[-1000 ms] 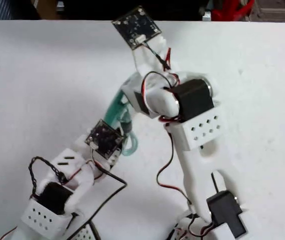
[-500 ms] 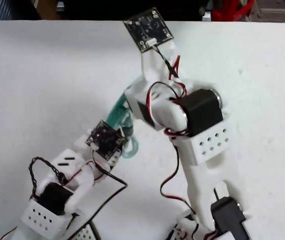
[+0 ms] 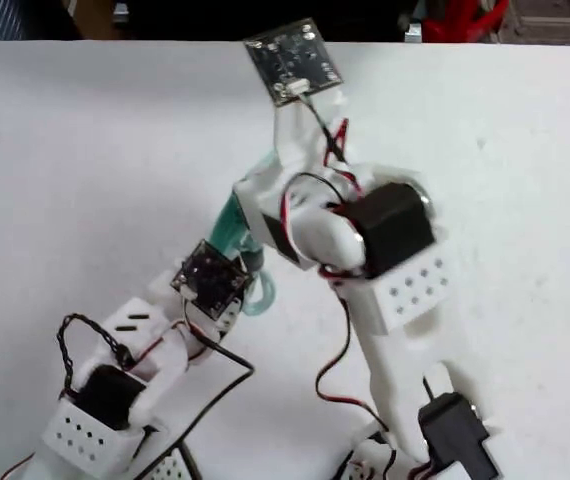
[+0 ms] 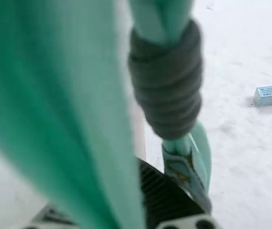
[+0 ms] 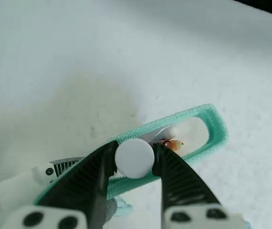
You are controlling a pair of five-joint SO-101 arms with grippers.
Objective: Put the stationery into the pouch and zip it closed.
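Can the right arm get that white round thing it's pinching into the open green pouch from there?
Probably yes. The right gripper, shut on the white round piece, hangs just above the teal fabric pouch. The pouch's zip mouth gapes open, and nothing appears to lie between them.

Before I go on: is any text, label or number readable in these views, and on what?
Small blue box: there is print on its side, too blurred to read.
White disc in the right claw: blank.
Green pouch: no print visible.
Nothing else legible.
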